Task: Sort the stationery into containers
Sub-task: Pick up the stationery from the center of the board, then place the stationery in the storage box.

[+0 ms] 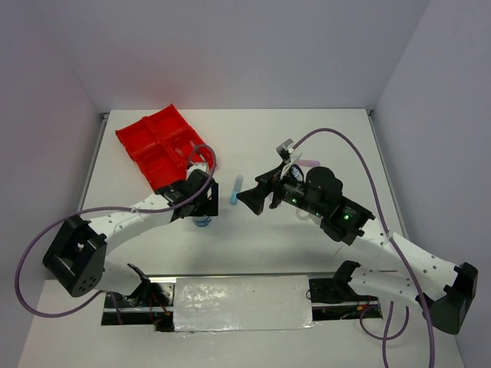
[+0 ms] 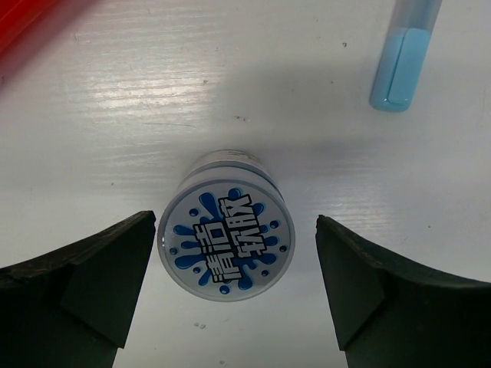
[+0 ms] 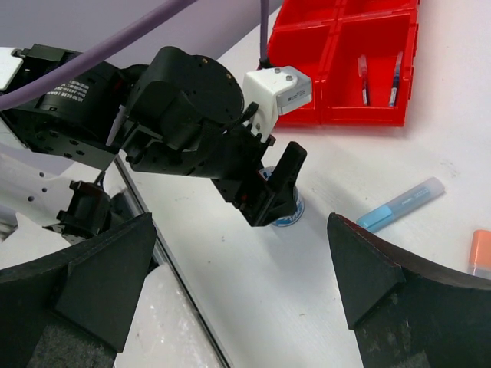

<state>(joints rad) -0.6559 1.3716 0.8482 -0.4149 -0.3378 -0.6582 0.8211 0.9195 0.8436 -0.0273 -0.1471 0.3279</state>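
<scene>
Over the middle of the white table [image 1: 322, 138], the left gripper [image 2: 235, 230] hangs with its jaws wide, straddling a round tub [image 2: 226, 244] with a blue-and-white splash top. The tub stands upright on the table between the fingers, with a gap on either side, so nothing is gripped. A light-blue stick [image 2: 403, 57] lies flat a little beyond it, apart from the tub. Across from it the right gripper [image 3: 242, 230] is spread just as wide and carries nothing. An orange-tipped stick [image 3: 479, 253] lies at the edge of its view. Further back sits the red tray [image 3: 353, 116], with a red pen [image 3: 362, 77] and a blue pen [image 3: 395, 77] side by side in one compartment.
</scene>
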